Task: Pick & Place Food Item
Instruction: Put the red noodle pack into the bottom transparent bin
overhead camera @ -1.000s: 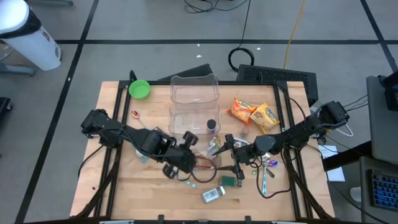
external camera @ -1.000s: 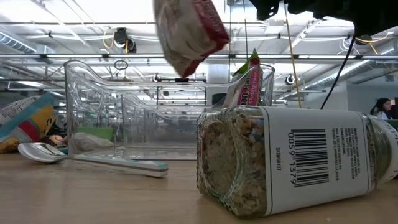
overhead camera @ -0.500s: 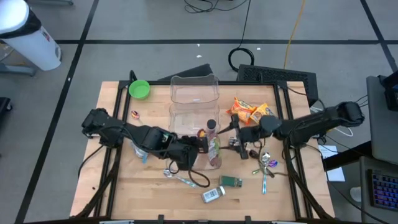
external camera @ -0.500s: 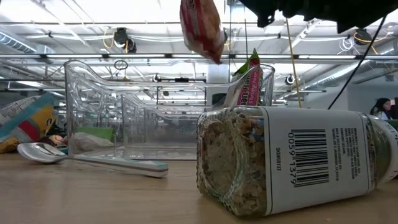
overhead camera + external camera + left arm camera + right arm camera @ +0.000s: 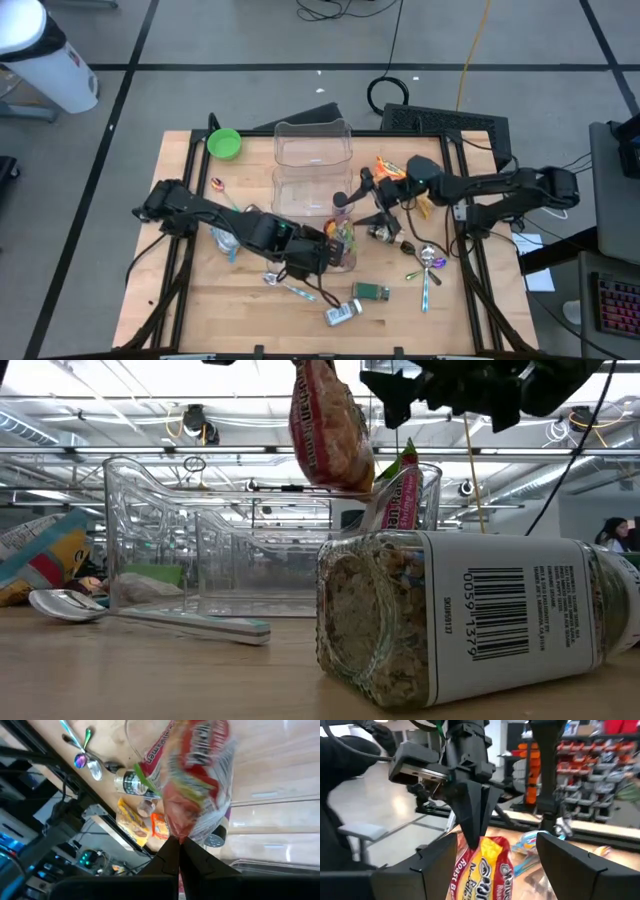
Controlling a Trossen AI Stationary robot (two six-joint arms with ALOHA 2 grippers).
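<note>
Here the left gripper (image 5: 333, 243) hangs over the middle of the bench (image 5: 200, 290), its jaws clenched on the top edge of a snack packet (image 5: 345, 238), which dangles with its long axis near upright, in the air and resting on nothing. The low view shows the packet (image 5: 330, 425) hanging above the near rim of the clear bin (image 5: 200, 530), with a red-and-green wrapper (image 5: 400, 490) poking up just beside it, so the bin lies just behind and below the packet. In the overhead view the bin (image 5: 312, 165) stands toward the far side of the bench from the left jaws, and the left arm is the one already carrying the food. Further right, the right gripper (image 5: 375, 200) faces the packet from near its far side; its own camera looks straight at the packet (image 5: 485, 865) between its two fingers (image 5: 437, 865), which stand released and wide apart, holding nothing. Whether they touch the packet I cannot tell.
</note>
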